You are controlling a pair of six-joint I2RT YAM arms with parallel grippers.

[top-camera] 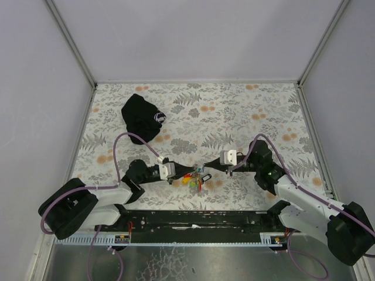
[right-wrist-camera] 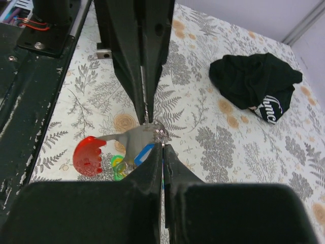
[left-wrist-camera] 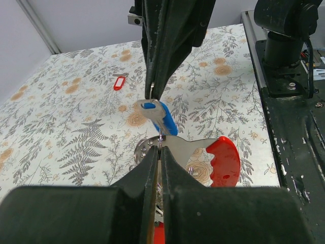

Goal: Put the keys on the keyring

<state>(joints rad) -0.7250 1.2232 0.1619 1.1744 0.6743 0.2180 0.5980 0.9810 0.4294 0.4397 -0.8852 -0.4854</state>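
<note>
Both grippers meet over the bunch of keys (top-camera: 195, 181) near the table's front middle. My left gripper (left-wrist-camera: 160, 148) is shut on the thin wire keyring (right-wrist-camera: 160, 133), which carries a flat metal tool with a red handle (left-wrist-camera: 224, 161). My right gripper (right-wrist-camera: 163, 145) is shut, tip to tip with the left one, on a key with a blue tag (left-wrist-camera: 161, 116). Green and yellow tags (right-wrist-camera: 118, 165) hang under the tool. In the top view the left gripper (top-camera: 188, 172) and the right gripper (top-camera: 205, 164) almost touch. One red-tagged key (left-wrist-camera: 120, 81) lies alone on the cloth.
A black cloth pouch with a white logo (top-camera: 142, 117) lies at the back left. The floral tablecloth (top-camera: 246, 111) covers the table, with white walls round it. The black base rail (top-camera: 193, 219) runs along the near edge.
</note>
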